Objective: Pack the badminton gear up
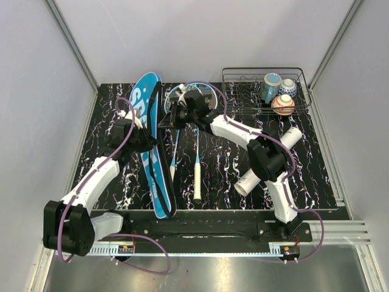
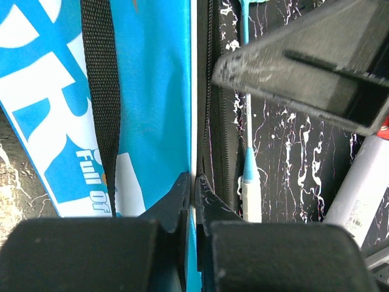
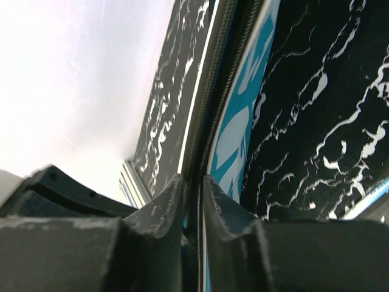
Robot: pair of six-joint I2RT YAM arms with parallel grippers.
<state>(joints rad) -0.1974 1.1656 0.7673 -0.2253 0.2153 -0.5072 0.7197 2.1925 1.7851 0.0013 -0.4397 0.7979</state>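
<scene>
**Left gripper clamped on the bag (image 2: 152, 91), right gripper slightly open; rackets (image 1: 197, 159) not yet packed**

At the left wrist, the jaws are seen pressed together on the thin edge of the teal fabric, beside the black zip line. At the right wrist the jaws are slightly open at the zip-lined rim, not gripping it yet. From above, the left pinch is placed on the far half of the bag, the right gripper just beside it and farther, and that side appears to be held up off the table (image 1: 228, 176).

Just to the right of the bag, the two rackets are laid flat, heads far and white handles near, wholly outside it. A white tube (image 1: 250, 180) is lying farther right, partly hidden under the right arm. No shuttlecocks can be made out. The wire rack (image 1: 243, 91) with its cups (image 1: 271, 85) is kept out of the job (it stands at the far right corner).

The step in hand is judged to be opening the bag's mouth. Since only the left gripper is occupied, the right one is free for a racket while the rim is kept raised by the other; a slack flap could block the head.
</scene>
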